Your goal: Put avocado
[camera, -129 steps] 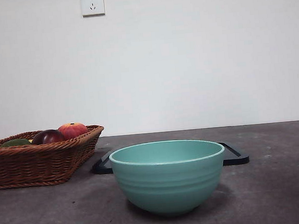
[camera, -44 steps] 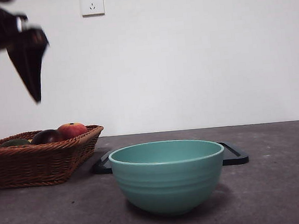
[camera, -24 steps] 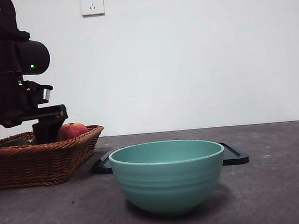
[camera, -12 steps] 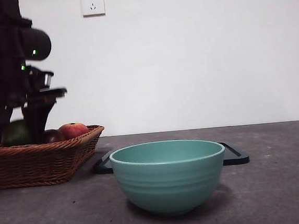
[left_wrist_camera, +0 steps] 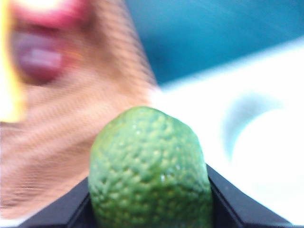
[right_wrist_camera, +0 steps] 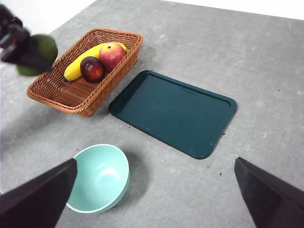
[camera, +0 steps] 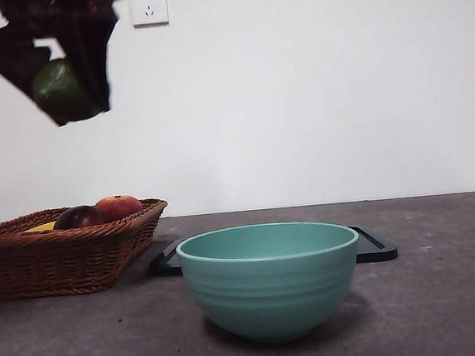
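Observation:
My left gripper [camera: 63, 85] is shut on the dark green avocado [camera: 62, 90] and holds it high in the air above the wicker basket [camera: 69, 255]. In the left wrist view the avocado [left_wrist_camera: 149, 168] fills the space between the two black jaws, with the basket blurred below. The right wrist view shows the avocado [right_wrist_camera: 39, 51] in the other arm's gripper, above the basket's [right_wrist_camera: 61, 92] outer end. My right gripper [right_wrist_camera: 154, 199] is high above the table with its jaws wide apart and nothing between them.
A dark maroon fruit [right_wrist_camera: 92, 68], a red-orange fruit [right_wrist_camera: 112, 54] and a banana [right_wrist_camera: 83, 62] lie in the basket. A dark green tray [right_wrist_camera: 173, 111] lies beside it. A light teal bowl [camera: 270, 279] stands in front of the tray.
The left arm came down into the basket, closed on the avocado and has lifted it well above the basket. The other fruits stay in place.

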You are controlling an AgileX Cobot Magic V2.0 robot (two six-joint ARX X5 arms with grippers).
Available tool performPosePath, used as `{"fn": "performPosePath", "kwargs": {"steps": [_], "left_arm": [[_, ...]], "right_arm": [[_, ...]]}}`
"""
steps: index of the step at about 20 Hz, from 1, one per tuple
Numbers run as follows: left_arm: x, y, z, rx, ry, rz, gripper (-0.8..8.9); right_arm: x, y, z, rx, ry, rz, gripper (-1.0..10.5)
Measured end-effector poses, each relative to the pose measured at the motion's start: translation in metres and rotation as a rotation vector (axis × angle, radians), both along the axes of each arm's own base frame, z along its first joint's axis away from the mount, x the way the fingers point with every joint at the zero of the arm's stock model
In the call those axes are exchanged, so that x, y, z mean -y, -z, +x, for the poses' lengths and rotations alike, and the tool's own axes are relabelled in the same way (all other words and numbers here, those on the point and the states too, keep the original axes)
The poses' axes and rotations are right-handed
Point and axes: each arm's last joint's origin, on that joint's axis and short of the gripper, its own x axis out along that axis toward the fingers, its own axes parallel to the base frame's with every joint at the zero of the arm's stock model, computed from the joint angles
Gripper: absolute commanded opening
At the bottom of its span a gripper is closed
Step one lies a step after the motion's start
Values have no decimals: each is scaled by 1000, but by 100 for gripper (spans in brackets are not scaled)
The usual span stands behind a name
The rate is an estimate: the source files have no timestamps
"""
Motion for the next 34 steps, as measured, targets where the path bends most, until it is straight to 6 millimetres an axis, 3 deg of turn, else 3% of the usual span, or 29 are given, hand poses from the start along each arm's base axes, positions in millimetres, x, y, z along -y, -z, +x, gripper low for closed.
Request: {"fn": "performPosePath", "kwargs": {"steps": [5,10,14,19,25,30,34], "left_arm": [[48,-1,-34,-21,180,-25,118],[85,5,-57,-29,300,-29,117],[113,25,-60,-58,358,-9,117],[145,77,-50,-162,390,82,118],[167,117,-44,-206,412,124,118],[170,127,-42,-222,412,138,118],[174,146,-39,-262,411,168,121]], "right_arm": [[0,0,0,0,0,0,653],[0,0,0,0,0,0,653],[0,0,0,0,0,0,653],[0,0,0,0,0,0,653],[0,0,0,0,0,0,653],[0,0,0,0,0,0,653],[0,0,0,0,0,0,653]]}}
